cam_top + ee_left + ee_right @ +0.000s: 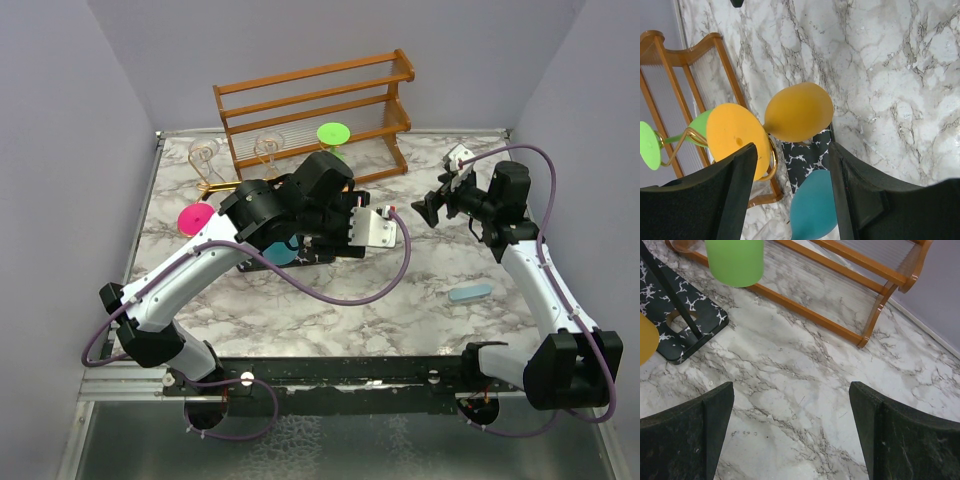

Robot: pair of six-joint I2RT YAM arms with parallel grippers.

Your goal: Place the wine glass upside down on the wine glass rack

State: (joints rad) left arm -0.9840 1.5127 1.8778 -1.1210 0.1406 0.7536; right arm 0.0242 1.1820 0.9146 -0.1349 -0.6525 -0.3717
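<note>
The marble worktop [400,300] carries a two-tier wooden shelf [310,100] along its far edge. The left arm [190,270] reaches in over the middle and hides most of what lies beneath it in the top view. The wine glass rack [805,155] stands there on its black white-veined base. The orange wine glass [799,111] is on the rack, its foot against a gold wire curl and its bowl out over the base (whether it hangs quite plumb I cannot tell). The left gripper [791,149] has its jaws parted on either side of that glass, gripping nothing. A teal glass [812,205] and a green glass [735,260] are also at the rack. The right gripper [790,387] is spread wide over bare marble. A small pale blue bar [470,293] lies near the right arm.
</note>
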